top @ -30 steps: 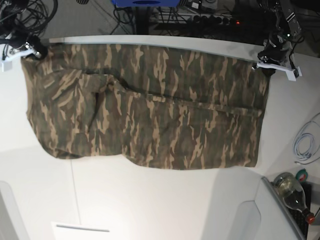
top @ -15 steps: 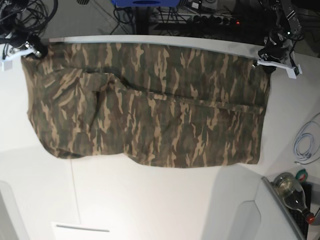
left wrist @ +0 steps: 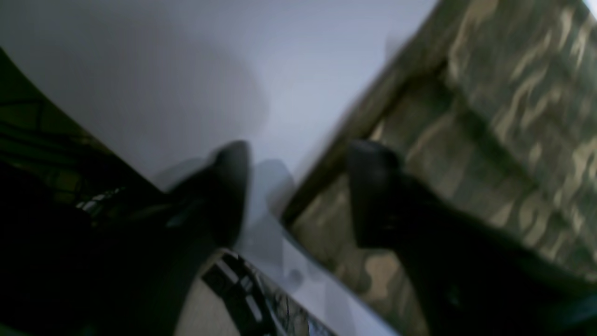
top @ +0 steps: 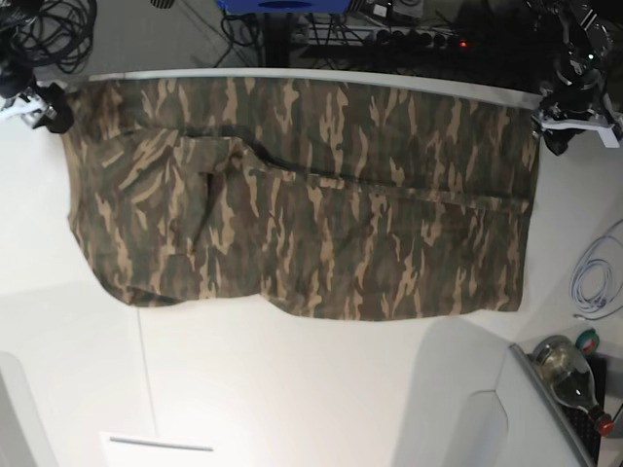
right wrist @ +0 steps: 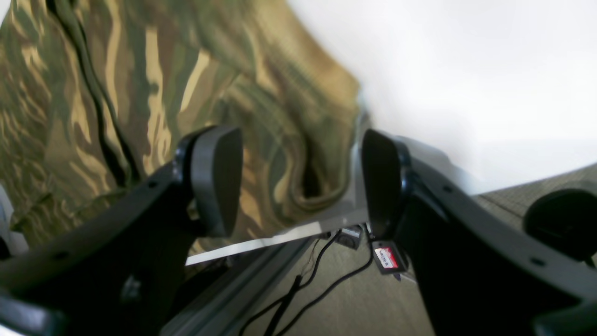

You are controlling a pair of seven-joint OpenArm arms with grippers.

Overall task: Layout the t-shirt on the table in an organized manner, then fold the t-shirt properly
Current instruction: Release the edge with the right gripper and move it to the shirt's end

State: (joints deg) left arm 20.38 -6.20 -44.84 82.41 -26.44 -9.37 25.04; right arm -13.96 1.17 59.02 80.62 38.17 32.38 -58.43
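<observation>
One t-shirt (top: 302, 195) flat across table (top: 292, 389).

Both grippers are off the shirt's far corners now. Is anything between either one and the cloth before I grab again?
Nothing visible. The left gripper and right gripper are both open, each straddling an edge of the t-shirt, with only bare table around it.

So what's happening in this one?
A two-armed robot is laying out a camouflage t-shirt on the white table. The shirt lies spread wide along the far edge, with some creases across it. The left claw and right claw are both open at the shirt's far corners, gripping nothing. Folding has not started.
</observation>
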